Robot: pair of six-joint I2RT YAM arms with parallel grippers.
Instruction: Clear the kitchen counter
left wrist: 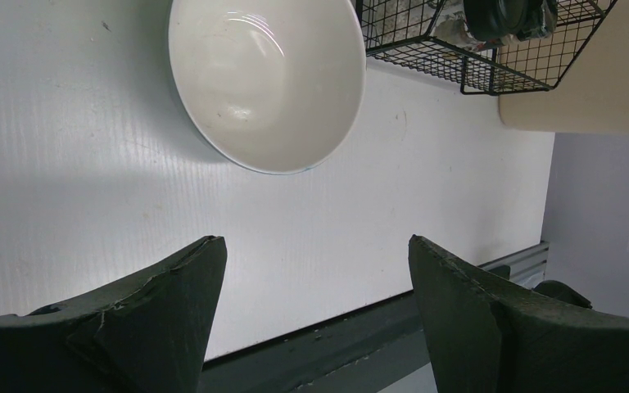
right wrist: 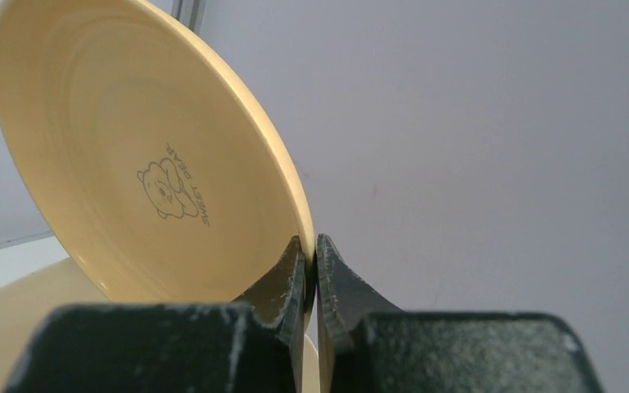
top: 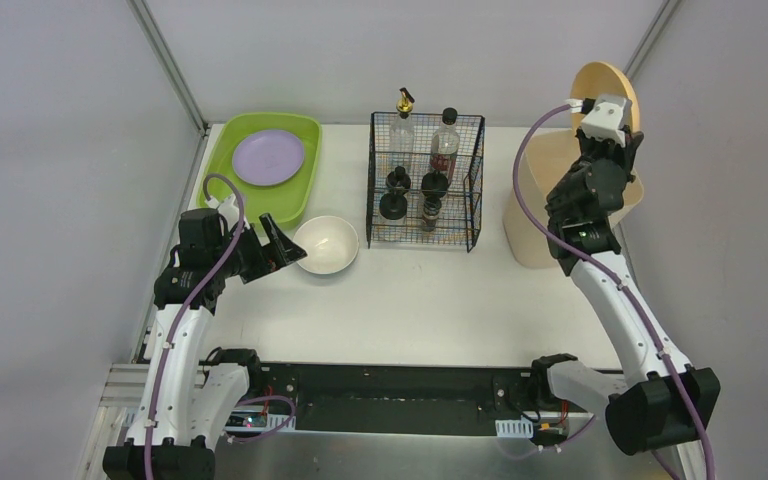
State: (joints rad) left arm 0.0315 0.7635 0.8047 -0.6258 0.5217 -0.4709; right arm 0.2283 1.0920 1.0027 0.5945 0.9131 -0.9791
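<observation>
We see the kitchen counter (top: 430,300) as a large, flat, white rectangle filling the space between the grey walls just beyond the arm bases. A black-and-metal rail (top: 400,400) runs along its near edge. In the left wrist view its surface shows a fine ribbed grain and a few small dark specks.

On it stand a green tray (top: 306,185) with a purple plate (top: 268,157) at the far left, a black wire basket (top: 426,238) of bottles at the far middle, and a beige bin (top: 532,215) at the right. A white bowl (top: 326,243) sits empty and upright just in front of the tray.

Our left gripper (left wrist: 315,246) has its jaws wide apart with nothing between them, close beside the bowl. Our right gripper (right wrist: 311,246) is pinched tight on the rim of a yellow plate (right wrist: 131,147), held on edge over the bin. A small bear drawing is printed on the plate's face.
</observation>
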